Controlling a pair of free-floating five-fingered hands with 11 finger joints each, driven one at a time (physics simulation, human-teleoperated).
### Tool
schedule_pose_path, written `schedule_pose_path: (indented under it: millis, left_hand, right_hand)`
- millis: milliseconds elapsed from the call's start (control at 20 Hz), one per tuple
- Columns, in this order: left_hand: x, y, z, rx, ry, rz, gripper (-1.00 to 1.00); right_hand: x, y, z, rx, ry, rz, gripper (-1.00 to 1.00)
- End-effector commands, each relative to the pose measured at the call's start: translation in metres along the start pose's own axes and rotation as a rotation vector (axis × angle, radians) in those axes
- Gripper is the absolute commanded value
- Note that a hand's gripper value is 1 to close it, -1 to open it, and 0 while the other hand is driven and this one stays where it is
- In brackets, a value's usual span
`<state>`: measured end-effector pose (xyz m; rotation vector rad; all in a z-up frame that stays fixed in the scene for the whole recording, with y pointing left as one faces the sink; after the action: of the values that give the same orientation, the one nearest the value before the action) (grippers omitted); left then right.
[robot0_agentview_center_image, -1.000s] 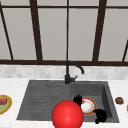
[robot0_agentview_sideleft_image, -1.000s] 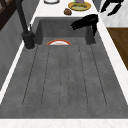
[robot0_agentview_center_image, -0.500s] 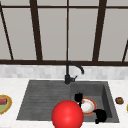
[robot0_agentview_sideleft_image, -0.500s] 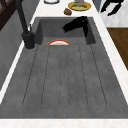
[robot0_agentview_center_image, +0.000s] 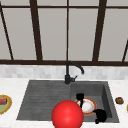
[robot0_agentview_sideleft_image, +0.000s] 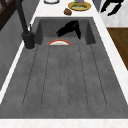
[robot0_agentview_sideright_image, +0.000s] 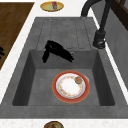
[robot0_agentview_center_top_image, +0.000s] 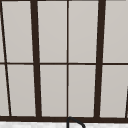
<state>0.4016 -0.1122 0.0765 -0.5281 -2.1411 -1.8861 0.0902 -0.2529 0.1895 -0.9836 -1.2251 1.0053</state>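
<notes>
A white plate with a red rim (robot0_agentview_center_image: 87, 107) (robot0_agentview_sideright_image: 70, 86) lies flat on the floor of the sink basin (robot0_agentview_sideright_image: 25, 75), with a small brown bit (robot0_agentview_sideright_image: 78, 79) on its edge. My left hand (robot0_agentview_center_image: 80, 97) (robot0_agentview_sideleft_image: 70, 28) (robot0_agentview_sideright_image: 56, 51) hovers open above the basin's left part, fingers stretched toward the back wall and thumb hanging down; it touches nothing. My right hand (robot0_agentview_center_image: 100, 116) (robot0_agentview_sideleft_image: 111, 6) hangs in the air off the counter's front edge with its fingers relaxed, holding nothing. A big red ball (robot0_agentview_center_image: 67, 115) covers the sink's front edge in the front view.
A black faucet (robot0_agentview_center_image: 67, 75) (robot0_agentview_sideright_image: 100, 37) stands behind the sink, by the ribbed drainboard (robot0_agentview_sideleft_image: 65, 75). A yellow-rimmed plate of food (robot0_agentview_center_image: 3, 103) (robot0_agentview_sideright_image: 52, 6) sits on the left counter. On the right counter lie a brown lump (robot0_agentview_center_image: 119, 100) and another plate (robot0_agentview_sideleft_image: 79, 5).
The left hand has drifted lower over the basin and a little toward the back wall. The right hand, the plate and the red ball stay where they were.
</notes>
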Motion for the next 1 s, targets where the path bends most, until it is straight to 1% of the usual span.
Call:
schedule_pose_path:
  millis: [0, 250, 400, 550, 700, 800, 950]
  left_hand:
    - [-0.026, -0.004, 0.003, 0.013, 0.008, 0.096, -1.00]
    - [-0.064, -0.011, 0.007, 0.017, 0.007, 0.149, -1.00]
    - [-0.089, -0.017, 0.007, 0.022, 0.004, 0.167, -1.00]
    - [-0.115, -0.025, 0.002, 0.016, 0.007, 0.177, -1.00]
    - [-0.139, -0.033, -0.006, 0.008, 0.010, 0.173, -1.00]
    - [-0.148, -0.039, -0.003, 0.011, 0.005, 0.153, -1.00]
    - [-0.166, -0.050, 0.001, 0.005, -0.008, 0.130, -1.00]
  right_hand:
    - [0.000, 0.000, 0.000, 0.000, 0.000, 0.000, 0.00]
    - [0.000, 0.000, 0.000, 0.000, 0.000, 0.000, 0.00]
    - [0.000, 0.000, 0.000, 0.000, 0.000, 0.000, 0.00]
    - [0.000, 0.000, 0.000, 0.000, 0.000, 0.000, 0.00]
    - [0.000, 0.000, 0.000, 0.000, 0.000, 0.000, 0.00]
    - [0.000, 0.000, 0.000, 0.000, 0.000, 0.000, 0.00]
    - [0.000, 0.000, 0.000, 0.000, 0.000, 0.000, 0.00]
